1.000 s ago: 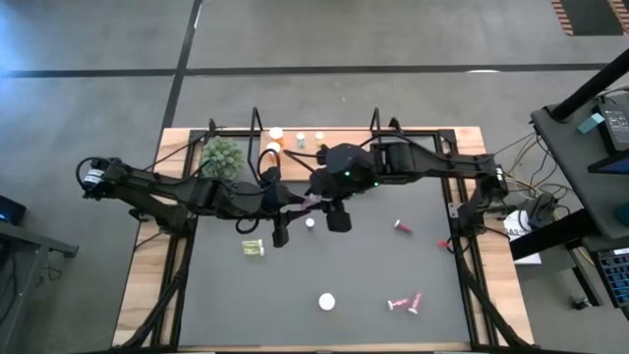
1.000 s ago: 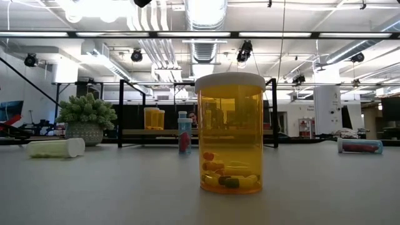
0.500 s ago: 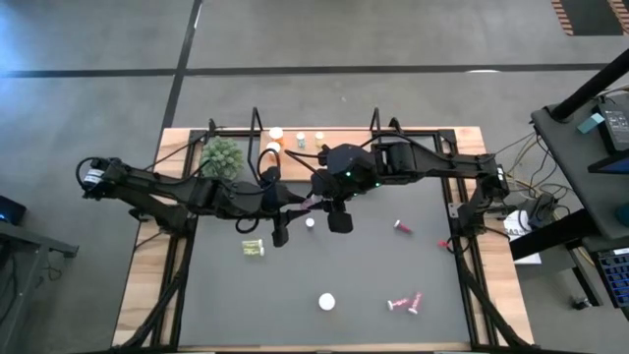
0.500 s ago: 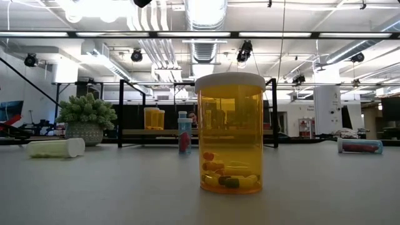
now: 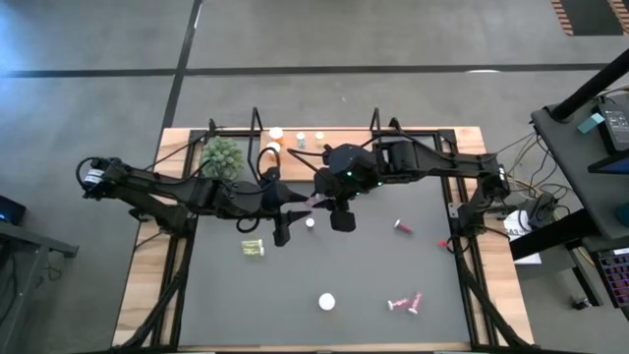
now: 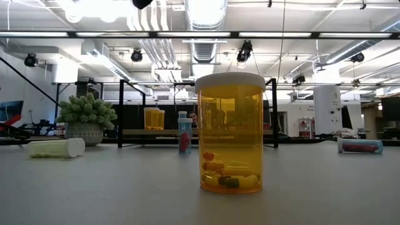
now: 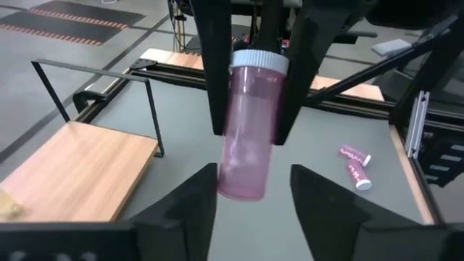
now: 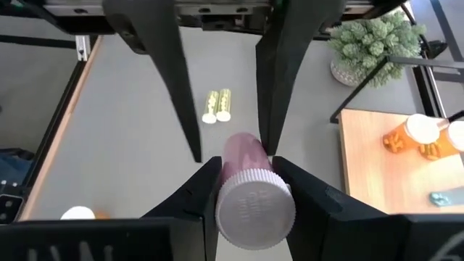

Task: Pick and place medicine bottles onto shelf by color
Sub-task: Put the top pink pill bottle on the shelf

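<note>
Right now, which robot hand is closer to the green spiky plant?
Left. The left gripper hangs over mid-table, on the plant's side; the right gripper, clamping the pink bottle, is a little farther away.

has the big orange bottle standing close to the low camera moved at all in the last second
No. In the low view the orange bottle lines up exactly as before against the shelf frame behind it and the potted plant.

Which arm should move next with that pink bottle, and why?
Probably the right arm, carrying the bottle away. The left end effector's fingers stand open on either side of the pink bottle without touching, while the right end effector is shut on the bottle's capped end, so the handover looks done.
</note>
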`<control>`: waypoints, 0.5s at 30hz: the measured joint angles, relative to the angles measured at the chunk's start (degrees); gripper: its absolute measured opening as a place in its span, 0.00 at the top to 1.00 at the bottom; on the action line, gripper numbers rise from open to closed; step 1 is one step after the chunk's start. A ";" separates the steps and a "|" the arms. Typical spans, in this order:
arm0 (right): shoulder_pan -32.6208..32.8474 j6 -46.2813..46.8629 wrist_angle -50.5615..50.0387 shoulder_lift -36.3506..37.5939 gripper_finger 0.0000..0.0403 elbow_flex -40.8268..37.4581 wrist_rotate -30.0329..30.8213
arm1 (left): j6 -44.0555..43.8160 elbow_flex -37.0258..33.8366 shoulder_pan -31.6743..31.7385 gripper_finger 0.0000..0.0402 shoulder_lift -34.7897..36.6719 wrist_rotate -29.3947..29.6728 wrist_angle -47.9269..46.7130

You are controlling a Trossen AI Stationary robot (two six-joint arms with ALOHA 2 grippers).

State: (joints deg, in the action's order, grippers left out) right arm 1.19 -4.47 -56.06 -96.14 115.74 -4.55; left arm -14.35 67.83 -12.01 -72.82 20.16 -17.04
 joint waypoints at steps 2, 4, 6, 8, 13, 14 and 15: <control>-0.01 0.00 -0.82 0.16 0.74 0.00 0.09 | -0.26 -0.08 -0.02 0.55 -0.16 -0.02 -0.03; -0.13 0.00 -1.97 0.43 0.74 0.00 0.56 | -0.29 -0.15 -0.04 0.51 -0.21 -0.07 -0.35; -0.48 -0.06 -4.40 0.49 0.74 0.00 2.17 | -0.33 -0.15 -0.04 0.47 -0.21 -0.04 -0.09; -1.03 -0.02 -7.76 0.49 0.74 0.00 5.00 | -0.64 -0.18 -0.04 0.44 -0.21 -0.04 -0.09; -4.64 -0.02 -12.66 0.52 0.74 -1.71 9.37 | -5.07 -0.71 -0.04 0.42 -0.21 -0.04 -0.38; -5.70 -0.02 -12.76 0.52 0.74 -2.34 9.34 | -6.16 -0.78 -0.08 0.42 -0.21 -0.07 -0.98; -6.87 -0.02 -12.75 0.51 0.74 -2.98 9.28 | -7.12 -0.79 -0.16 0.42 -0.21 -0.08 -1.45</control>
State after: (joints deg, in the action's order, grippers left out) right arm -5.68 -4.49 -68.81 -95.64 112.76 4.73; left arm -21.46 67.05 -12.17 -73.03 20.08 -18.49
